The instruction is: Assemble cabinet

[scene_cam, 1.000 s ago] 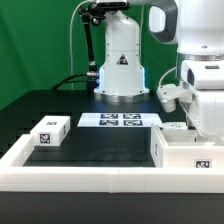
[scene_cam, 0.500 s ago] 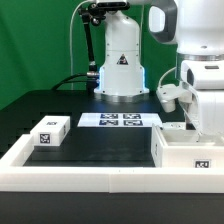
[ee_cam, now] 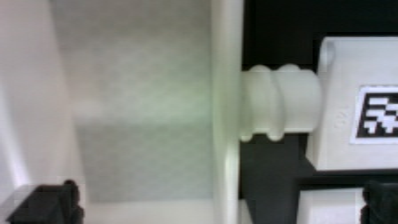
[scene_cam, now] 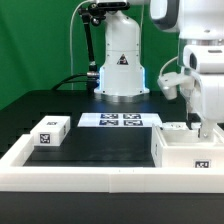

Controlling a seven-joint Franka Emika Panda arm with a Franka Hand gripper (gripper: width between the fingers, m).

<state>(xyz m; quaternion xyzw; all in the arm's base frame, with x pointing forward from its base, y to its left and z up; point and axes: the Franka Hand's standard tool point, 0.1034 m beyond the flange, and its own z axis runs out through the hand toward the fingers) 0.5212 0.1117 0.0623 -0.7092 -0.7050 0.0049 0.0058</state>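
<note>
We see the gripper (ee_cam: 210,205) spread wide and holding nothing, its fingers (ee_cam: 45,203) straddling one wall of the cabinet (scene_cam: 186,150), which stands at the exterior view's right. If we come down off-centre, a finger could strike that wall or the ribbed peg (ee_cam: 276,100) beside it. That would skew the cabinet.

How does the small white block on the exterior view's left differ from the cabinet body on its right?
The small block is low and compact; the cabinet body is much wider and taller. The small block lies alone; the cabinet body sits beneath the arm. Both are white with a black-and-white tag.
</note>
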